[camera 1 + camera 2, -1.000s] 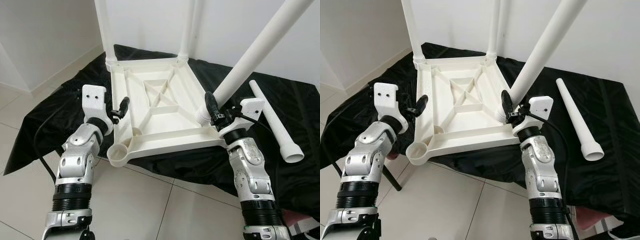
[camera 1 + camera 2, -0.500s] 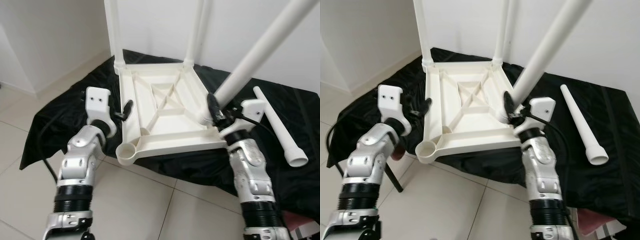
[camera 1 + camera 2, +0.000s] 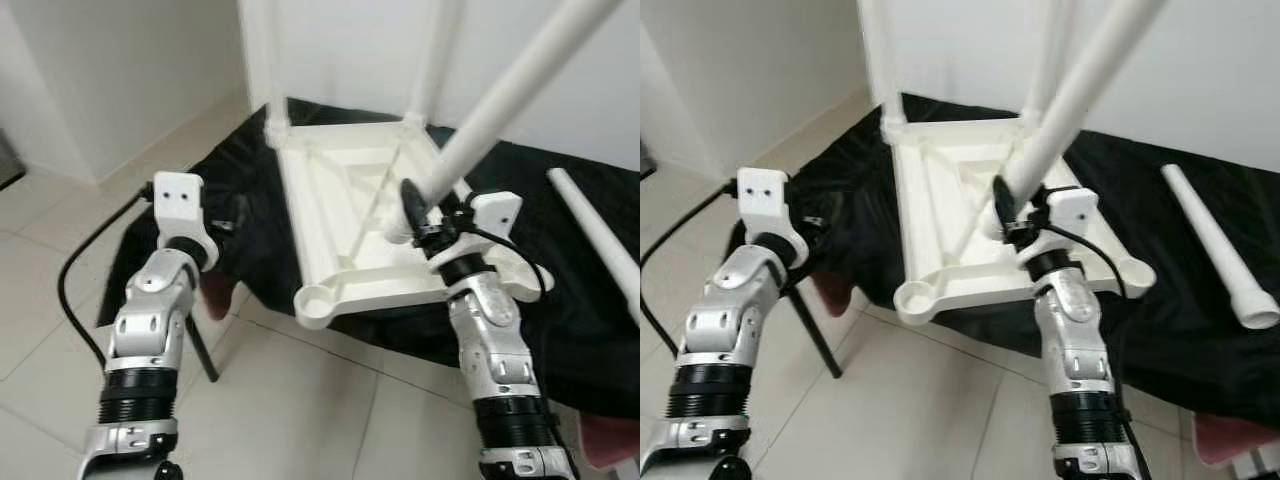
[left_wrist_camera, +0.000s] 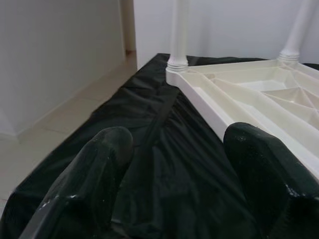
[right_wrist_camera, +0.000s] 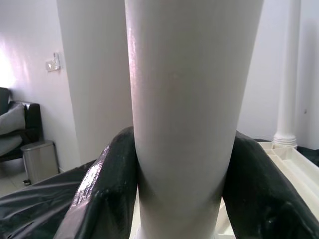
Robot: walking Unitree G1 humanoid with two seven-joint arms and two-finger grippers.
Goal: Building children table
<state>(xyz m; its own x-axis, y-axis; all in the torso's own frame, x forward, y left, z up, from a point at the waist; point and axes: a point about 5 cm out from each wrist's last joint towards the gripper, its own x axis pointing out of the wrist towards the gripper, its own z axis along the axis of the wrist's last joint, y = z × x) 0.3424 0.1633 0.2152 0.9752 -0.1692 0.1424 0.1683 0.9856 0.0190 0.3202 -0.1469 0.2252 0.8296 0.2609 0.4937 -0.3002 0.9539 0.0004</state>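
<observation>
Both eye views look down from the head at the upturned table [image 3: 360,215]; each wrist view looks closely along its jaws.

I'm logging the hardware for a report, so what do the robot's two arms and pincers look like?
Both arms are silver metal segments with black ribbed rings near the base. Each wrist carries a white boxy block; the left one shows two small dark holes. The left pincer and right pincer each have two glossy, rounded black fingers. Thin black cables run along both wrists.

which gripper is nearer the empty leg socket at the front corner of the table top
Right. The right gripper is clamped on a table leg just behind the socket; the left gripper hovers off to the side over the black cloth.
</observation>
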